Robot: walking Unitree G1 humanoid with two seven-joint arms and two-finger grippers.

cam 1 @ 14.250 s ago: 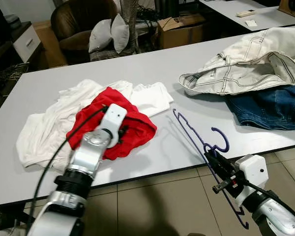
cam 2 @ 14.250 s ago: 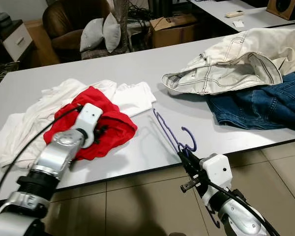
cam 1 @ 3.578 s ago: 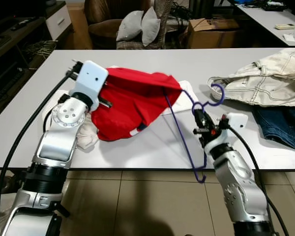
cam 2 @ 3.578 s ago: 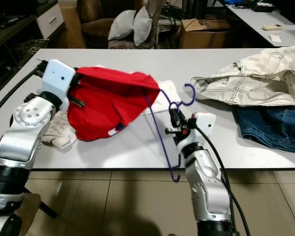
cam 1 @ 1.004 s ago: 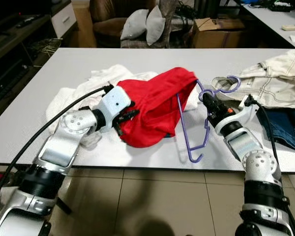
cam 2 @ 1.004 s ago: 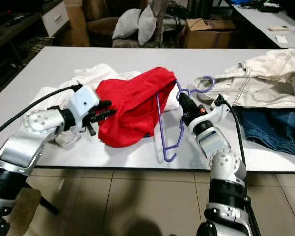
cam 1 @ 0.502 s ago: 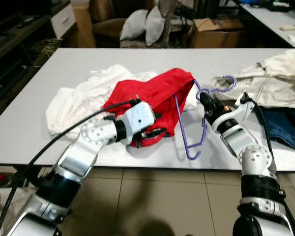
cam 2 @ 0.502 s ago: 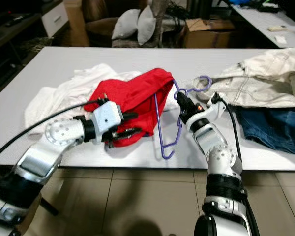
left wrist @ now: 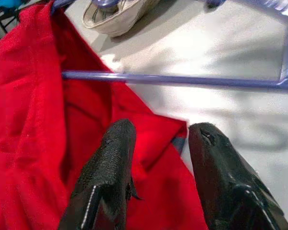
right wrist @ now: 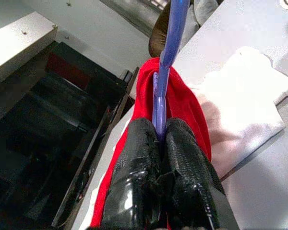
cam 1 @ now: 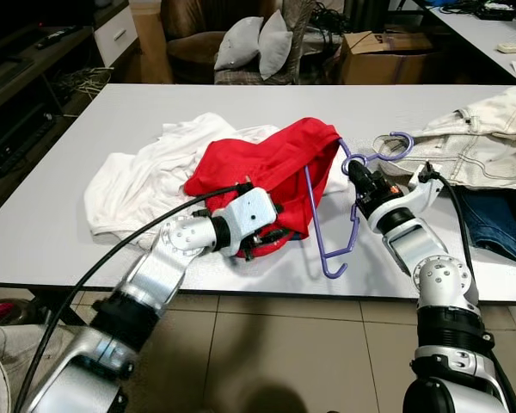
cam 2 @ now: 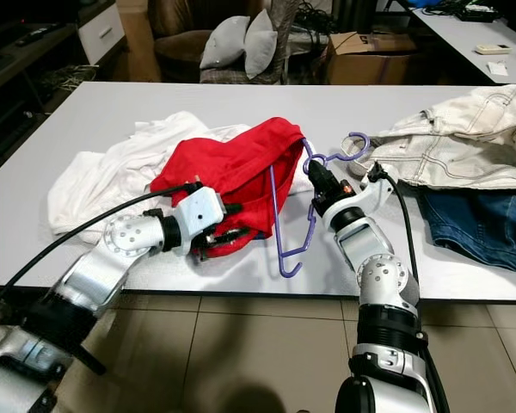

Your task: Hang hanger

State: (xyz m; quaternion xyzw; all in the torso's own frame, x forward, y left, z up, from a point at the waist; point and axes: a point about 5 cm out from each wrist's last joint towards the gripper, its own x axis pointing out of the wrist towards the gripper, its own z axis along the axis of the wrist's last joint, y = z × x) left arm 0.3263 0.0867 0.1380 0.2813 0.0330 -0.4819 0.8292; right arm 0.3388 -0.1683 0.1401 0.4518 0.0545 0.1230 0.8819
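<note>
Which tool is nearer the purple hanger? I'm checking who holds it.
Right. The right tool is clamped on the purple hanger near its hook; the left tool sits open at the red garment beside it.

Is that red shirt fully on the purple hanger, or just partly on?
Partly on. The red shirt drapes over one end of the purple hanger, whose other end sticks out bare. The right gripper holds the hanger's neck; the left gripper's open fingers straddle the shirt's hem.

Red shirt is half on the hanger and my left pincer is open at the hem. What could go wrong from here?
1. The red shirt covers one arm of the purple hanger; it may slide off.
2. The left pincer straddles just the hem corner, so closing may pinch little cloth.
3. The right pincer grips only the thin neck, so the hanger could twist.
</note>
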